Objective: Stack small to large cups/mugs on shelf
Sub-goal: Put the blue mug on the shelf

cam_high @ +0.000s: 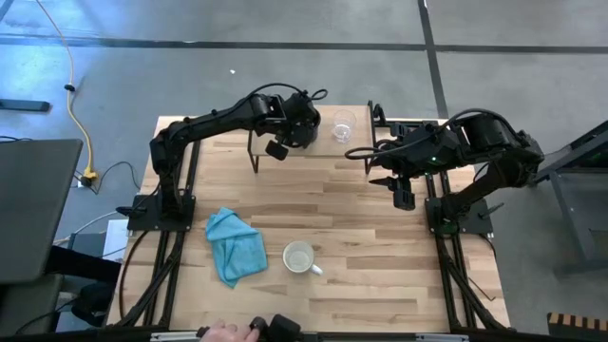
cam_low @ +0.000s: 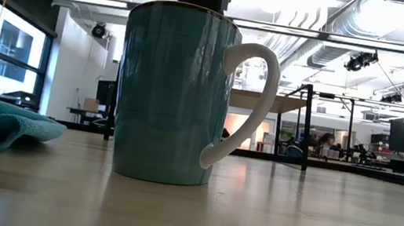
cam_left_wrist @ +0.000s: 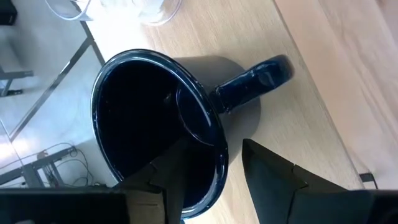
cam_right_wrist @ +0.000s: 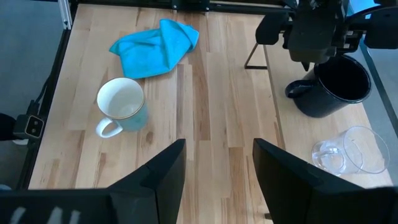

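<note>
The black mug (cam_high: 306, 129) stands upright on the light-wood shelf (cam_high: 328, 144) at the table's far side. The clear glass cup (cam_high: 343, 126) stands on the shelf just right of it. My left gripper (cam_left_wrist: 211, 177) is above the black mug, open, with one finger inside it and one outside. The larger mug (cam_high: 299, 256), white inside and teal outside, stands on the tabletop near the front, handle to the right. My right gripper (cam_right_wrist: 217, 180) is open and empty, right of the shelf. My left gripper comes from above, pointing down, and straddles the black mug's wall (cam_left_wrist: 219, 149) beside the handle (cam_left_wrist: 252, 84). One finger (cam_left_wrist: 168, 180) is inside and one (cam_left_wrist: 267, 180) outside. A strip of wood shows between the outer finger and the wall. I cannot tell whether the inner finger touches.
A crumpled teal cloth (cam_high: 233, 245) lies on the tabletop left of the larger mug. The shelf's thin dark legs (cam_high: 253, 157) stand on the table. A person's hand (cam_high: 223, 332) shows at the near edge. Bare tabletop lies between the shelf and the larger mug.
</note>
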